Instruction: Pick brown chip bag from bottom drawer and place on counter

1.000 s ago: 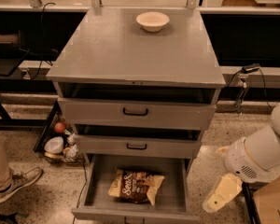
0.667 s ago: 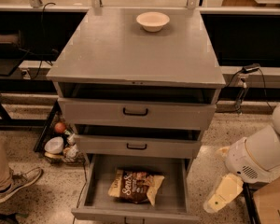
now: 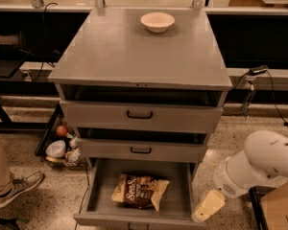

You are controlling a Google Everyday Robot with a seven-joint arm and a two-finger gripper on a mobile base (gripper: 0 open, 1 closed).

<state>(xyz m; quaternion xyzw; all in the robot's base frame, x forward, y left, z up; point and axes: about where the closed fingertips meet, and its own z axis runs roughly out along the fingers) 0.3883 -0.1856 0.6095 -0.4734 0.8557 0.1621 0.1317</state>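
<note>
The brown chip bag [image 3: 139, 190] lies flat on the floor of the pulled-out bottom drawer [image 3: 98, 198], slightly left of its middle. The grey counter [image 3: 134, 51] caps the cabinet and carries a small white bowl [image 3: 157, 21] near its back edge. My white arm [image 3: 259, 164] comes in from the lower right. Its pale yellow gripper [image 3: 208, 206] hangs just outside the drawer's right front corner, apart from the bag and lower than the counter.
Two upper drawers [image 3: 140, 115] with black handles stick out slightly above the open one. A basket of small items [image 3: 62, 145] sits on the floor left of the cabinet. A person's leg and shoe [image 3: 14, 188] stand at far left. A cardboard box [image 3: 278, 210] is at lower right.
</note>
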